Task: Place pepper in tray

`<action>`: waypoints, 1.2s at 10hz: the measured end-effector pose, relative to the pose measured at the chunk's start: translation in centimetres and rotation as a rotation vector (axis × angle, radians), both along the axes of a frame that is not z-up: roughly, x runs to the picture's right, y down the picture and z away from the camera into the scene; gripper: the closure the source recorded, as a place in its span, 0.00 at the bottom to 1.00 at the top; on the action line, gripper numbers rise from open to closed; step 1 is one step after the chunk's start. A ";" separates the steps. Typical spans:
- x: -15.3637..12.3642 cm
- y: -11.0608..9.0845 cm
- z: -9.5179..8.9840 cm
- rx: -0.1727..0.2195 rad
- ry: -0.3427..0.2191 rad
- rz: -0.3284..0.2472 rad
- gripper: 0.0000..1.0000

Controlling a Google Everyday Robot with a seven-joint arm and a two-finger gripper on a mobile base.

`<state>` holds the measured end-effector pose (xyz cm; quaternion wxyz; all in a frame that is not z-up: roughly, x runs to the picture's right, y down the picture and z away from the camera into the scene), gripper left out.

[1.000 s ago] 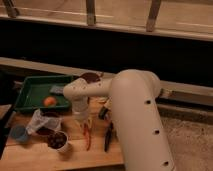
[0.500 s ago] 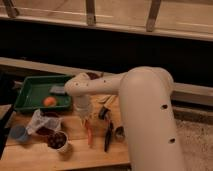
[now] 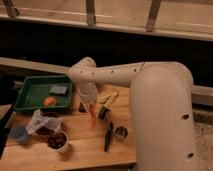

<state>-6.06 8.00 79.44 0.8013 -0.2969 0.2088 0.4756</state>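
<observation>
The gripper, fingers clenched on a slim, tapered orange-red pepper, hangs over the wooden table beside the shallow green plastic tray.

The fingers pinch the pepper beside the tray.

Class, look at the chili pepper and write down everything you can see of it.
The pepper is slim, long and orange-red, tapering to a point, with what looks like smooth skin. It hangs nearly upright, tip down. Its upper end seems pinched in the shut gripper just above it. It is over the wooden table, outside the green tray, towards the picture's right of it.
</observation>
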 end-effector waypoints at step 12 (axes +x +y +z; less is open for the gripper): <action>1.7 -18.1 -9.6 0.618 -0.407 0.434 1.00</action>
